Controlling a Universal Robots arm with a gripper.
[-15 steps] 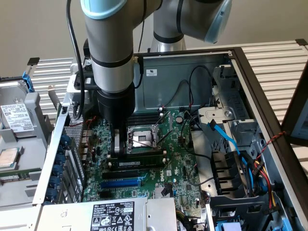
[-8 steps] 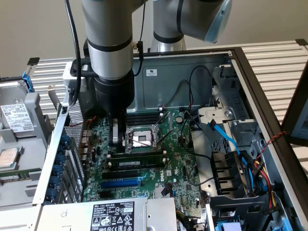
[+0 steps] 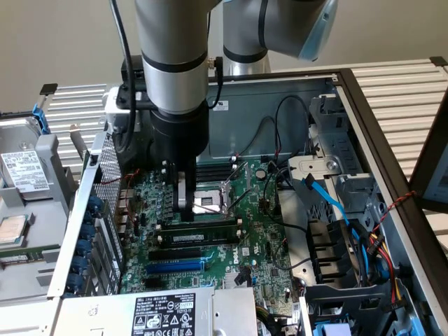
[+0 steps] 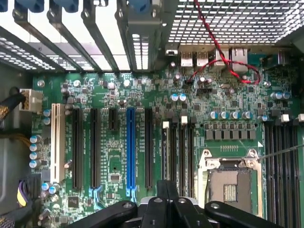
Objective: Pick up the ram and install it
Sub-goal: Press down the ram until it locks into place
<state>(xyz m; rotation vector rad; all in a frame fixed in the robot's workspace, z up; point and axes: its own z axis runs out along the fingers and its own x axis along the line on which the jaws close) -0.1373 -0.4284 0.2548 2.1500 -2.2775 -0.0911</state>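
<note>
Ram (image 3: 201,236) seated flat in black slot on motherboard (image 3: 262,231), white label unreadable. End effector (image 3: 185,203) just above it, fingers together, holding nothing. Power supply label (image 3: 166,313) text illegible. Blue slot (image 4: 131,147) alongside.

Arm (image 3: 171,42): thick cylindrical links in brushed silver-grey, with a black band ringing the near link. Pale blue cap (image 3: 318,31) on the joint at the upper part of the exterior view. Black cable (image 3: 120,35) runs down alongside the near link. Below the silver section sits a black, rounded wrist housing (image 3: 180,133). Gripper (image 3: 185,203): narrow, dark body with a lighter metallic strip down it. In the wrist view its linkage bars (image 4: 164,211) are matte black, with round pivot screws.
</note>
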